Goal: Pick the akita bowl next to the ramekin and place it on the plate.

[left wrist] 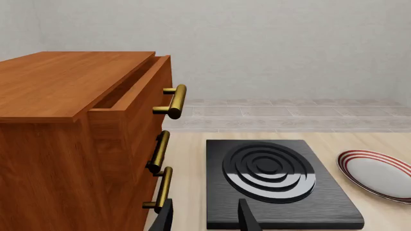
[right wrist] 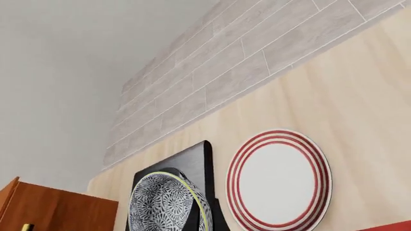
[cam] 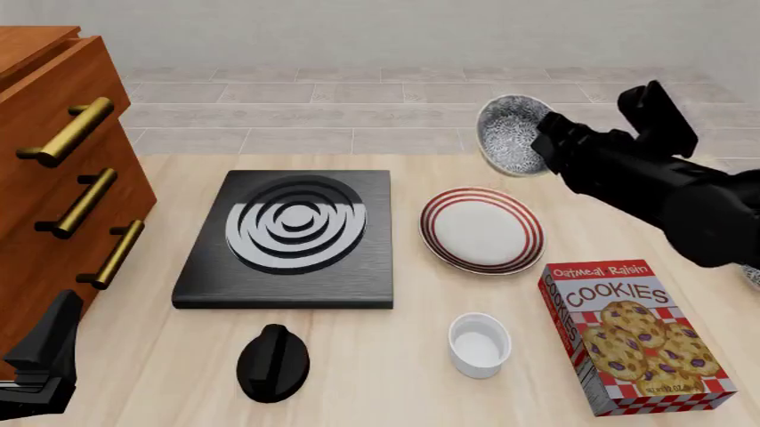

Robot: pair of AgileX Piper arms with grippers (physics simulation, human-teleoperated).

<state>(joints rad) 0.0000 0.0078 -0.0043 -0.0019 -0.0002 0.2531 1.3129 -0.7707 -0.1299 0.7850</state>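
**Q:** Where's the akita bowl [cam: 513, 133] right now?

**Me:** Up in the air past the plate [cam: 481, 229], tilted, right gripper [cam: 549, 147] fingers clamped on its rim. Rigid, glazed, probably slippery (rim pinch is all I've got).

**Q:** Room to set down?

**Me:** Plenty; cookie box [cam: 638, 334] sits just beside the plate. Left gripper [left wrist: 205, 216] fingers apart, idle.

plate [cam: 481, 229] right of stove [cam: 287, 238], ramekin [cam: 479, 345] nearer
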